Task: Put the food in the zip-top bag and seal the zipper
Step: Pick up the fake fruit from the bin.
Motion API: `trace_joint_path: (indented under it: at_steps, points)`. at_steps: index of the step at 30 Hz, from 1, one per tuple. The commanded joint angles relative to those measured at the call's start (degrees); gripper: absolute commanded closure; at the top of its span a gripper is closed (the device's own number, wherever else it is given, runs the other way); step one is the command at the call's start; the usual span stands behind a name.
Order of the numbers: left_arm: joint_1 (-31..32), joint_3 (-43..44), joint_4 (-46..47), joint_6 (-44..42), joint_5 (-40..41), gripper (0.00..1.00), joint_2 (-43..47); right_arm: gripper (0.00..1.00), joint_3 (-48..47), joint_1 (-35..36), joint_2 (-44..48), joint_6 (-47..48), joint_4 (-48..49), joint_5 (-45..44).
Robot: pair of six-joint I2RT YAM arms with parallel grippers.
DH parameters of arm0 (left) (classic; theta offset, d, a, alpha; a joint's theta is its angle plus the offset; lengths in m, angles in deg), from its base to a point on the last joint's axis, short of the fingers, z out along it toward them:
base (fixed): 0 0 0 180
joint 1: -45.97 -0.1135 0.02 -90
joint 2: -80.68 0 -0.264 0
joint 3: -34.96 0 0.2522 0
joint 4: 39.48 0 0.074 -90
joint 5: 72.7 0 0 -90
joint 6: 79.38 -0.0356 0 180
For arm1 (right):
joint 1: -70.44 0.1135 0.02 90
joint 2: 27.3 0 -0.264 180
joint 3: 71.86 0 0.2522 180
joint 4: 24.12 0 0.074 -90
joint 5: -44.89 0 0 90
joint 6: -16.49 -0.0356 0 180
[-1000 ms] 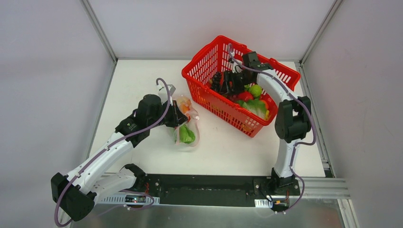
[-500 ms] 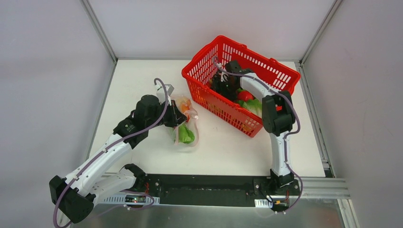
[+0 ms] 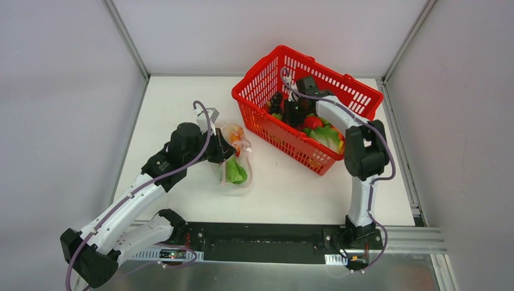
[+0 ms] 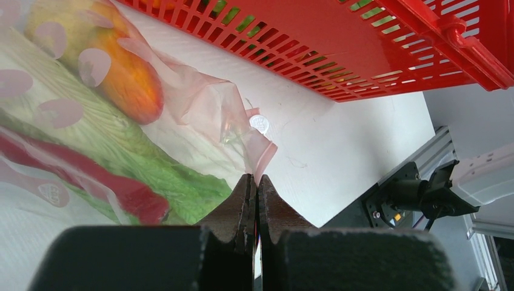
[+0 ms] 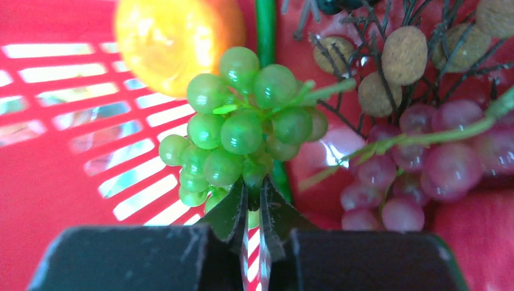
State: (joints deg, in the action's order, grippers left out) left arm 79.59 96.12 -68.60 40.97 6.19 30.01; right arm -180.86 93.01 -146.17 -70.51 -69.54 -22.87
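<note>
Status: loading step in hand, sealing not yet begun.

Left tool [image 4: 254, 179]: jaws closed, pinching a loose corner of the zip-top bag [image 3: 235, 159]. By the top view the bag lies on the table [image 3: 182, 103] at about 9 o'clock from the table's centre, just off the near-left wall of the red basket [image 3: 363, 91]. Through the plastic I see the cabbage [image 4: 121, 145] and a yellow-orange fruit [image 4: 121, 73] already inside. A long red food item runs across the cabbage; I cannot tell how wide the mouth stands.

Right tool [image 5: 253, 185]: down inside the basket at about 1 o'clock from the table's centre, jaws closed on the lower end of the green grape bunch [image 5: 242, 127]. The hold is on the end grapes only, with the cluster hanging forward of the tips. Purple grapes [image 5: 424, 163] lie at 3 o'clock of the bunch and an orange fruit [image 5: 176, 36] at 11 o'clock, both close.

Assessment: the pick has been made but not the lift. The next move calls for a straight rise clear of the purple stems and the basket wall, then a carry toward 9 o'clock to the bag mouth. Risk: the narrow grip may let the bunch swing or slip.
</note>
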Motion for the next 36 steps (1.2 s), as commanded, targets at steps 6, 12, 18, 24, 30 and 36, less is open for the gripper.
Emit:
trace_joint_path:
  at_steps: [6,12,18,24,30,36]
  points:
    - [-0.7,0.2,1.6,-1.2,3.3,1.00,2.8,1.00,7.8,-2.9,14.9,-7.1,12.8,8.1]
    - [-0.7,1.5,1.6,-1.3,2.8,1.00,2.2,1.00,13.0,-4.5,20.4,-7.7,19.9,9.6]
    - [-0.7,2.1,1.8,-1.2,1.8,1.00,0.6,1.00,18.9,-5.1,26.4,-7.7,28.3,10.4]
    - [-0.7,2.5,2.2,-1.2,0.9,1.00,-0.5,1.00,20.6,-5.2,30.9,-15.9,29.8,8.8]
    - [-0.7,3.3,2.4,-1.4,1.1,1.00,-0.7,1.00,25.2,-5.9,36.8,-19.4,37.0,6.5]
    - [-0.7,3.0,2.8,-1.0,1.0,1.00,-0.7,1.00,28.9,-5.9,42.3,-19.6,40.6,3.3]
